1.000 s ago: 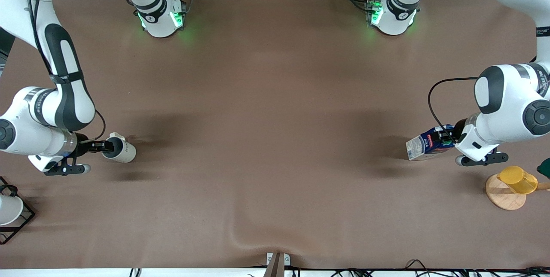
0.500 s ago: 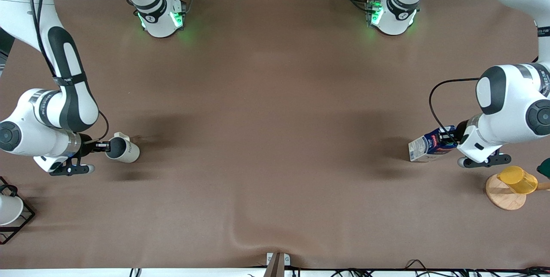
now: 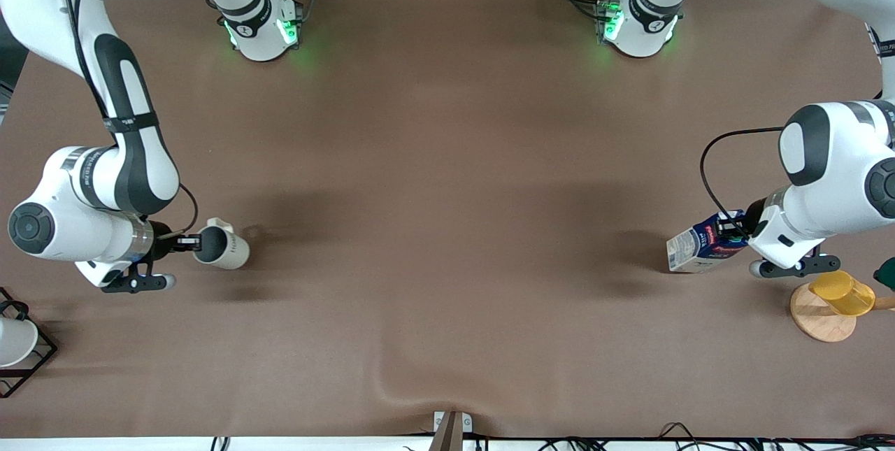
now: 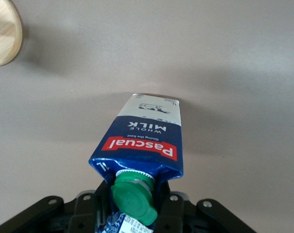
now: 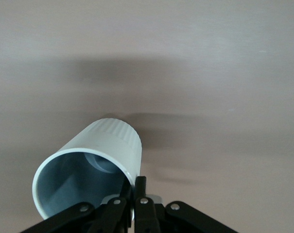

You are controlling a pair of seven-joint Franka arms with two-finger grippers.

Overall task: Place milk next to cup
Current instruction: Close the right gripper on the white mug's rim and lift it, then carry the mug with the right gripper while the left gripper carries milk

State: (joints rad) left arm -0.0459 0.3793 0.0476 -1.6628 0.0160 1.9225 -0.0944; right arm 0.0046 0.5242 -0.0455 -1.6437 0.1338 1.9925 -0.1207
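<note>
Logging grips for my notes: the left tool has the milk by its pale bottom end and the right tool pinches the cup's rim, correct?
Not quite. The left tool has the milk at its green-capped top, as the left wrist view shows; the pale end points away. The right tool does pinch the cup's rim.

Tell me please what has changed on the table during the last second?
The right gripper closed on the cup's rim and carried it toward the table's middle. The left gripper closed on the milk at its cap end and shifted it slightly nearer the front camera. The yellow cup and wire rack stayed put.
</note>
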